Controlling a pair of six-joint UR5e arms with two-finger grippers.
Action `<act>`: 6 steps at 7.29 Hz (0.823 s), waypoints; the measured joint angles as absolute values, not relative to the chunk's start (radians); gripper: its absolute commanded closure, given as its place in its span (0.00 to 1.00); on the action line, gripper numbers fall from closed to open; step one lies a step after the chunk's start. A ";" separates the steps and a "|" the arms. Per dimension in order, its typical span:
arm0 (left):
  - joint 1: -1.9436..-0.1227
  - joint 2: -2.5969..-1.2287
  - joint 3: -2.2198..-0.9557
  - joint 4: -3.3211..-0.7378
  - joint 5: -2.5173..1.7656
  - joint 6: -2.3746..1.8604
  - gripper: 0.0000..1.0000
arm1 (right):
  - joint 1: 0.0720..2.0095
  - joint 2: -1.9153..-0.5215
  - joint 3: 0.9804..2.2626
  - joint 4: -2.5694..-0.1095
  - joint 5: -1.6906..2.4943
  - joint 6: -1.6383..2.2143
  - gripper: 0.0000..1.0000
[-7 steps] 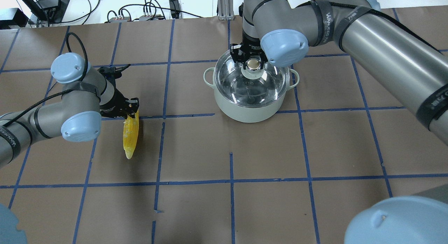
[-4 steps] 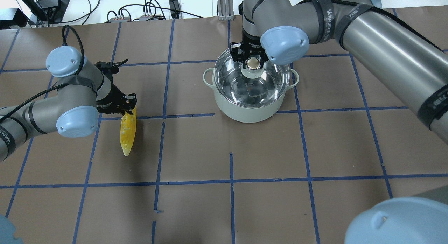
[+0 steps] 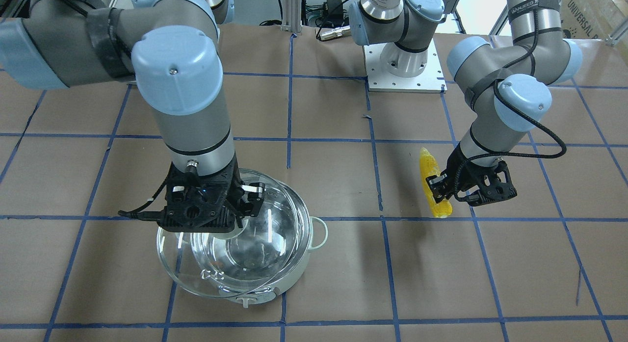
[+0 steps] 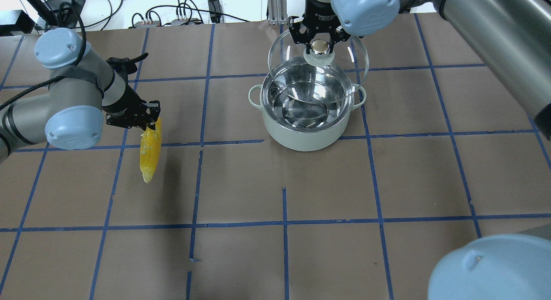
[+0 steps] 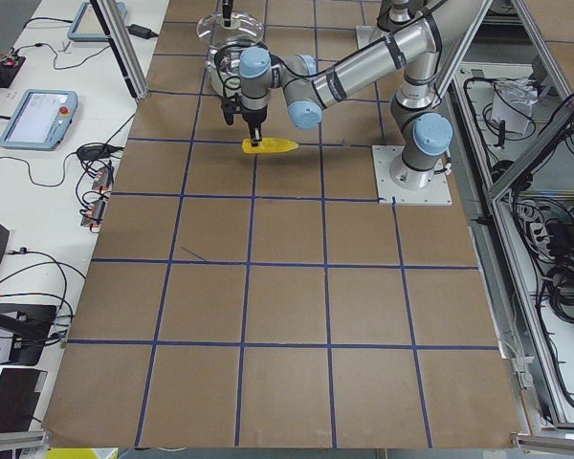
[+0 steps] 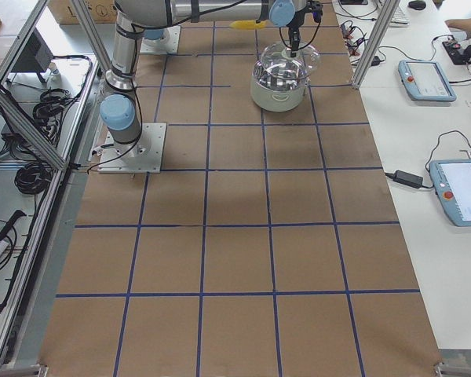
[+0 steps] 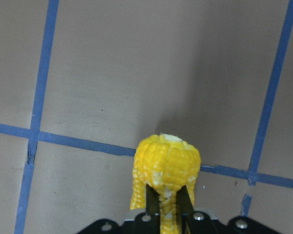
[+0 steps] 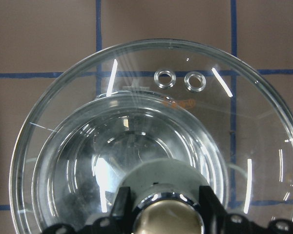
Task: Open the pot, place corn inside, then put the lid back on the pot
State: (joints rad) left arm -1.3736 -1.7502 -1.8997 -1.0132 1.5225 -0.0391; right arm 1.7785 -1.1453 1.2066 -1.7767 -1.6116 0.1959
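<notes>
The pale grey-white pot [image 4: 305, 138] stands open at the table's far middle, its steel inside bare; it also shows in the front view [image 3: 297, 276]. My right gripper [image 4: 319, 46] is shut on the knob of the clear glass lid [image 4: 280, 54] and holds it above the pot, shifted toward the pot's far side. In the right wrist view the lid [image 8: 263, 146] fills the frame with the pot [image 8: 127, 161] seen through it. My left gripper [image 4: 148, 123] is shut on the thick end of the yellow corn [image 4: 150, 156], held level above the table. The corn also shows in the front view [image 3: 431, 185] and the left wrist view [image 7: 167, 165].
The brown table [image 4: 327, 192] carries a grid of blue tape lines. Cables and power boxes [image 4: 181, 13] lie along the far edge. A metal post [image 4: 275, 5] stands just behind the pot. My left arm's base plate [image 3: 405, 69] is bolted to the table.
My right gripper has lifted the lid off the pot and carried it toward the far edge. My left gripper has raised the corn and drawn it slightly left and away.
</notes>
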 measured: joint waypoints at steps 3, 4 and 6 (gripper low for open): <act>-1.526 -1.708 -1.756 -1.175 1.423 -0.339 0.98 | 1.698 -1.190 1.165 -1.699 -1.631 0.083 0.72; -1.604 -1.719 -1.682 -1.207 1.371 -0.488 0.98 | 1.673 -1.222 1.162 -1.639 -1.628 0.068 0.73; -1.700 -1.789 -1.550 -1.222 1.315 -0.673 0.98 | 1.649 -1.264 1.162 -1.542 -1.607 0.057 0.73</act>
State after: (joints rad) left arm -1.6999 -1.7890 -1.5498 -1.2217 1.3154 -0.6735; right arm 1.6492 -1.2645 1.1619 -1.5419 -1.6068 0.0571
